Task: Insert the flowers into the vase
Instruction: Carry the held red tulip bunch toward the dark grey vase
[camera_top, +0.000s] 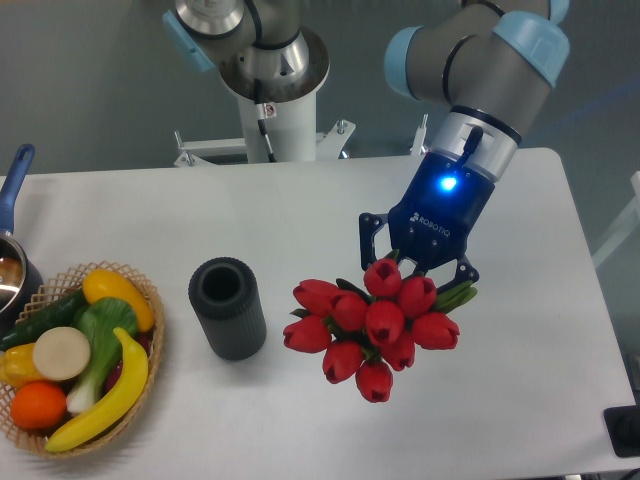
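Note:
The vase, a short dark ribbed cylinder with an open round mouth, stands upright on the white table left of centre. The flowers, a tight bunch of glossy red tulip buds with green stems poking out at the right, sit to the vase's right, a small gap apart from it. My gripper comes down from the upper right with its blue light on and is shut on the bunch at the stem end. The buds hide its fingertips.
A wicker basket of fruit and vegetables sits at the front left. Behind it at the left edge is a pot with a blue handle. The arm's base column stands at the table's far edge.

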